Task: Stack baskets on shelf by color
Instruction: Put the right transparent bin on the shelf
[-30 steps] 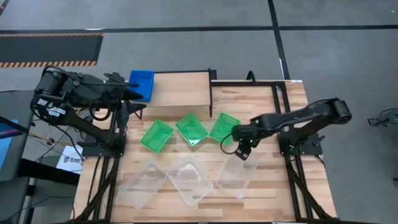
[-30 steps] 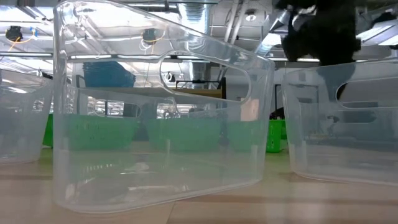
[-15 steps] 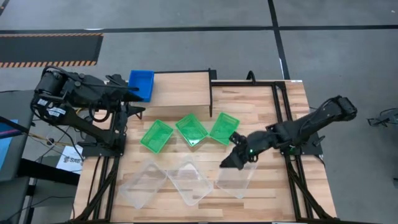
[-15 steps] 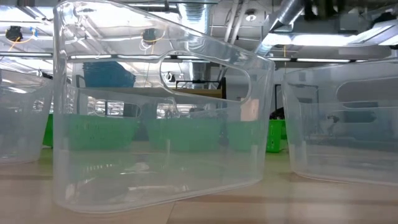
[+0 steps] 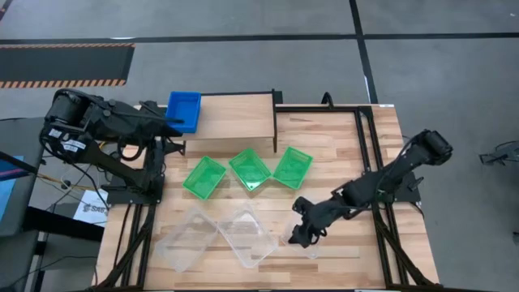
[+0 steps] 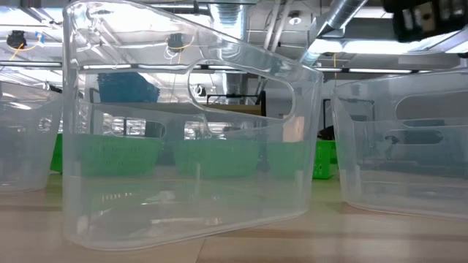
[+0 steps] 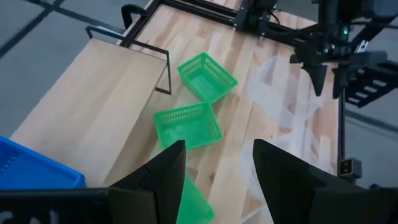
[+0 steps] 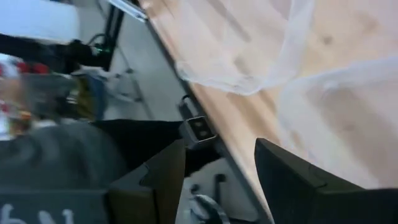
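Note:
One blue basket sits on the left end of the shelf, also seen in the left wrist view as the blue basket. Three green baskets lie in a row on the table in front of the shelf. Nearer the front edge stand three clear baskets. My left gripper hangs open beside the blue basket, nothing between its fingers. My right gripper is open above the near-left corner of the right clear basket, slanting down toward the table's near edge; its fingers hold nothing.
The slatted wooden table has bare room at its far right, bounded by a black frame. In the low view the middle clear basket stands close to the camera, and part of the right arm shows at the top right.
My right gripper has swung from beside the right green basket toward the table's near edge, across the right clear basket, and has turned and tipped from pointing steeply down to a shallower slant. Its fingers stay open. No basket has moved.

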{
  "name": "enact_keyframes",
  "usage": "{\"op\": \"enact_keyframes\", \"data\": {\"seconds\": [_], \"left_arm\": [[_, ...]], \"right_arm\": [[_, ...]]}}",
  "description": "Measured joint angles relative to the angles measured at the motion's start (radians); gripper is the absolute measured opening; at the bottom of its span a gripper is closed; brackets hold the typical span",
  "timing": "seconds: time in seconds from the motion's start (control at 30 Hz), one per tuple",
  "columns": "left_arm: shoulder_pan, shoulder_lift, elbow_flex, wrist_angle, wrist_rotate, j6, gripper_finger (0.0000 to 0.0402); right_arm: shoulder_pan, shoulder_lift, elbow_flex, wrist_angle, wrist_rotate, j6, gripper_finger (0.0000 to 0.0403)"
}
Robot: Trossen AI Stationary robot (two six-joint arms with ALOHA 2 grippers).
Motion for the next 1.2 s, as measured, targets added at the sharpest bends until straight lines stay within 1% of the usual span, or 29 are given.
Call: {"op": "enact_keyframes", "data": {"seconds": [0.07,0.2,0.33,0.47,0.6,0.97,1.2], "left_arm": [[0.000,0.000,0.000,0.000,0.000,-0.026,0.0176],[0.000,0.000,0.000,0.000,0.018,-0.029,0.0176],[0.000,0.000,0.000,0.000,0.025,-0.052,0.0176],[0.000,-0.003,0.000,0.000,0.030,-0.063,0.0176],[0.000,-0.006,0.000,0.000,0.018,-0.068,0.0176],[0.000,-0.005,0.000,0.000,0.016,-0.054,0.0176],[0.000,-0.005,0.000,0.000,-0.006,-0.036,0.0176]], "right_arm": [[0.000,0.016,0.053,-0.108,0.000,-0.060,0.0214],[0.005,0.068,0.179,-0.364,-0.004,-0.157,0.0214],[0.016,0.148,0.306,-0.513,-0.002,-0.227,0.0214],[0.032,0.244,0.398,-0.570,-0.003,-0.290,0.0214],[0.048,0.326,0.439,-0.563,-0.003,-0.313,0.0214],[0.061,0.485,0.441,-0.623,-0.003,-0.302,0.0214],[0.068,0.576,0.441,-0.635,-0.004,-0.231,0.0209]]}}
